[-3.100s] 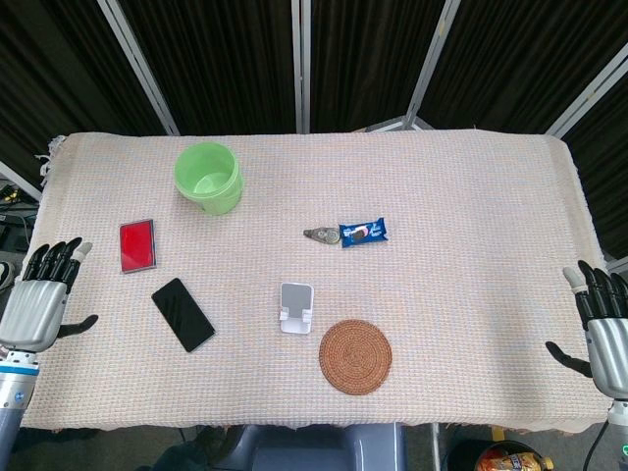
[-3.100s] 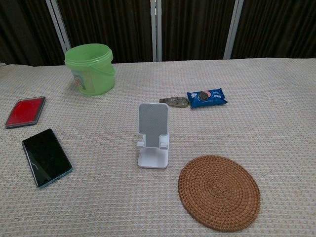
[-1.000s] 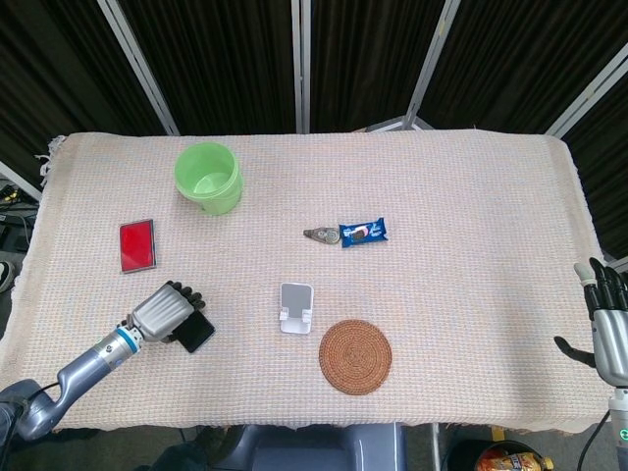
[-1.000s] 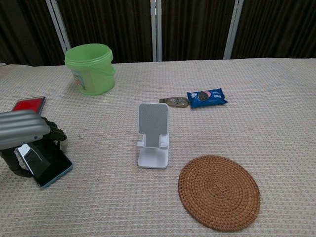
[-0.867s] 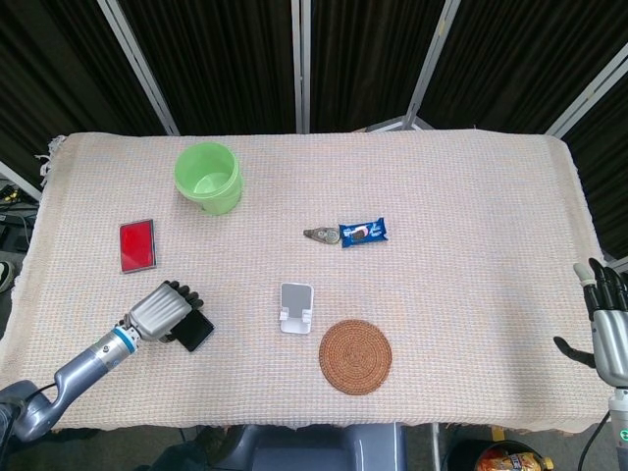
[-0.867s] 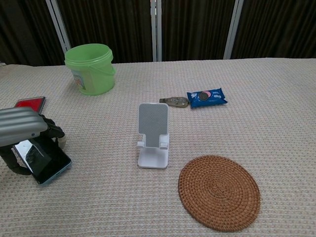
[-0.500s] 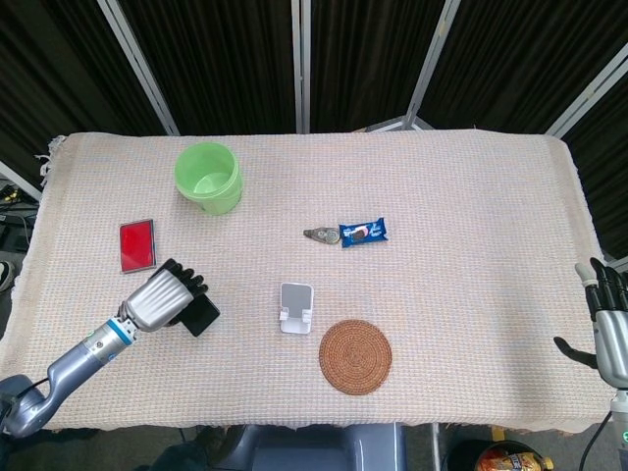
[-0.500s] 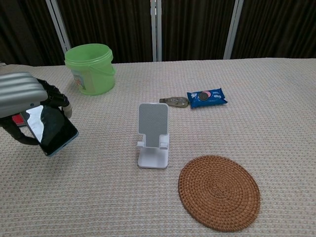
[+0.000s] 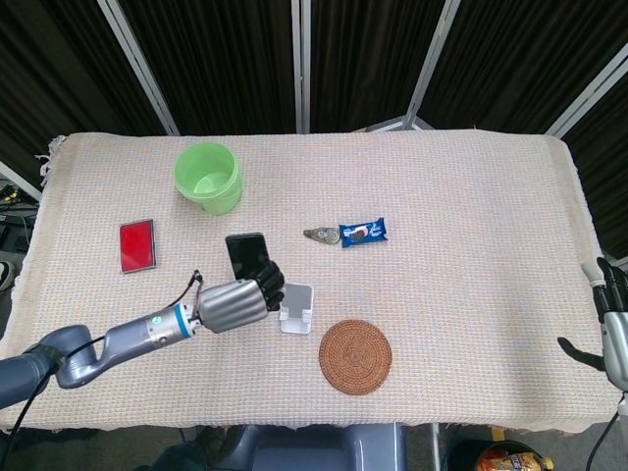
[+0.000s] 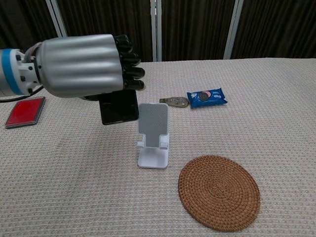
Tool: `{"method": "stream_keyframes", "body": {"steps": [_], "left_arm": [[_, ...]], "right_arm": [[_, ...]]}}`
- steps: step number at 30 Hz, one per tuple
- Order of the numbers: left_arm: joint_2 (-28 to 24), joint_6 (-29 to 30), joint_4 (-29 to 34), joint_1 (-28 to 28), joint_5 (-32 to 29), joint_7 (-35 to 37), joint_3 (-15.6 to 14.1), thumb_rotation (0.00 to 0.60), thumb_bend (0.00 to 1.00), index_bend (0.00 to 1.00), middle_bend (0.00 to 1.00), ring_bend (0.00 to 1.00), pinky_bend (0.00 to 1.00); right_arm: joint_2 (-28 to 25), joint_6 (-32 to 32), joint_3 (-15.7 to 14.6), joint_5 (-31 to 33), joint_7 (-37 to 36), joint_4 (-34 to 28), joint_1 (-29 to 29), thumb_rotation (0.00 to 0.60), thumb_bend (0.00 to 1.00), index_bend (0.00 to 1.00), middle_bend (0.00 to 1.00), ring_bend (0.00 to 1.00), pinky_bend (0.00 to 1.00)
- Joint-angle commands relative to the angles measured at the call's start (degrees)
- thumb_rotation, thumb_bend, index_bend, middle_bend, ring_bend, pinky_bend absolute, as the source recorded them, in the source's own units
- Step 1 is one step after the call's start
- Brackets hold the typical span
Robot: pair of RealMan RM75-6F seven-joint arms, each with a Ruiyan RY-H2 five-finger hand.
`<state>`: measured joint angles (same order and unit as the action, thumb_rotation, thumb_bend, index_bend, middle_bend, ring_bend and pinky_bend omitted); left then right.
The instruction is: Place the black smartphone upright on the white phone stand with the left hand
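Nearest, a woven mat [image 10: 218,192] lies by the white stand [image 10: 153,136]. The left hand [image 10: 81,65] grips the phone [image 10: 119,106] above the cloth, just left of the stand — the right hand [image 9: 613,334] hangs off the edge, fingers apart. Farther back sit a snack packet [image 10: 207,97] and a green bucket [image 9: 208,178], nothing visible inside.

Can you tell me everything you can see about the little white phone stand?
The white phone stand looks like smooth plastic: a flat base, a small front lip and a grey-looking backrest panel leaning backward. It stands upright on the woven cloth, near the table's front middle, with nothing resting on it yet. The left hand holds the black smartphone just to its left. Whether they touch the stand is unclear.
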<state>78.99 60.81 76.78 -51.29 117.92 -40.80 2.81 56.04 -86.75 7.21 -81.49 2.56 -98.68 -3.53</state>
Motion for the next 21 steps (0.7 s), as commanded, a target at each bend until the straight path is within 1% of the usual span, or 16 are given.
{"method": "stream_keyframes", "body": {"steps": [1, 12, 16, 19, 21], "left_arm": [[2.28, -3.2, -0.32, -2.45, 0.58, -2.28, 0.68, 0.6, 0.06, 0.49, 0.37, 0.43, 0.37], [4.87, -4.2, -2.85, -5.17, 2.37, -5.14, 0.55, 0.6, 0.05, 0.47, 0.38, 0.44, 0.37], [5.75, -4.46, -4.45, -5.69, 3.0, -7.62, 0.46, 0.6, 0.04, 0.46, 0.38, 0.44, 0.37], [6.6, -4.92, -4.95, -5.58, 2.36, -8.78, 0.56, 0.6, 0.04, 0.44, 0.36, 0.44, 0.37], [7.37, -5.86, -5.35, -5.33, 1.58, -10.82, 0.83, 0.6, 0.04, 0.43, 0.34, 0.44, 0.37]], "right_arm": [[-0.28, -0.07, 0.11, 0.33, -0.81, 0.31, 0.21, 0.6, 0.0, 0.0, 0.0, 0.0, 0.0], [-0.9, -0.6, 0.2, 0.52, -2.48, 0.55, 0.77, 0.6, 0.0, 0.0, 0.0, 0.0, 0.0], [-1.1, -0.65, 0.23, 0.52, -3.14, 0.58, 0.89, 0.6, 0.0, 0.0, 0.0, 0.0, 0.0], [-1.26, -0.8, 0.33, 0.55, -3.56, 0.55, 0.98, 0.6, 0.0, 0.0, 0.0, 0.0, 0.0], [-1.37, -0.73, 0.37, 0.64, -3.88, 0.61, 1.0, 0.6, 0.0, 0.0, 0.0, 0.0, 0.0]]}}
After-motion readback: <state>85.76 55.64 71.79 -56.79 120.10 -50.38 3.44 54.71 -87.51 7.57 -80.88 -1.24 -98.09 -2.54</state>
